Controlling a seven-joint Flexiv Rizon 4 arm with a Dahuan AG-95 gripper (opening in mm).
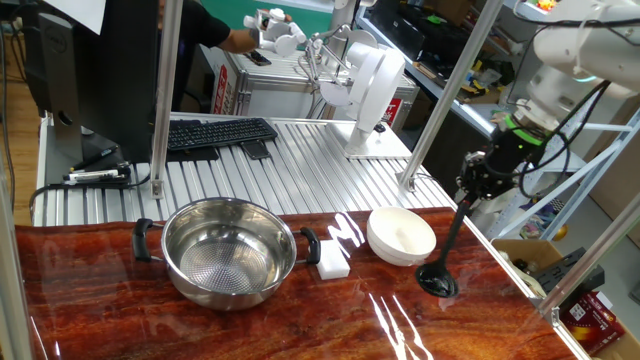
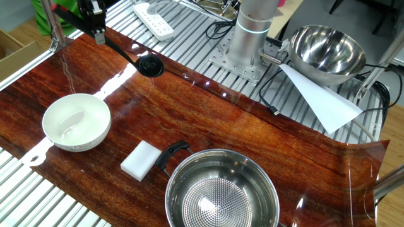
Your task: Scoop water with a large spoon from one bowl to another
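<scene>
One fixed view: hand (image 1: 478, 186) clamped on ladle (image 1: 446, 250) beside white bowl (image 1: 401, 236).

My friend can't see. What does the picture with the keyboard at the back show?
A robot gripper holds a black ladle upright, its cup low over the wooden table, right of a white bowl. A steel pot sits left.

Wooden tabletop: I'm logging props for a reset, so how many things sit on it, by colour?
Steel: 1, pot
White: 2, bowl and block
Black: 0, ladle is held by the gripper
Total: 3
</scene>
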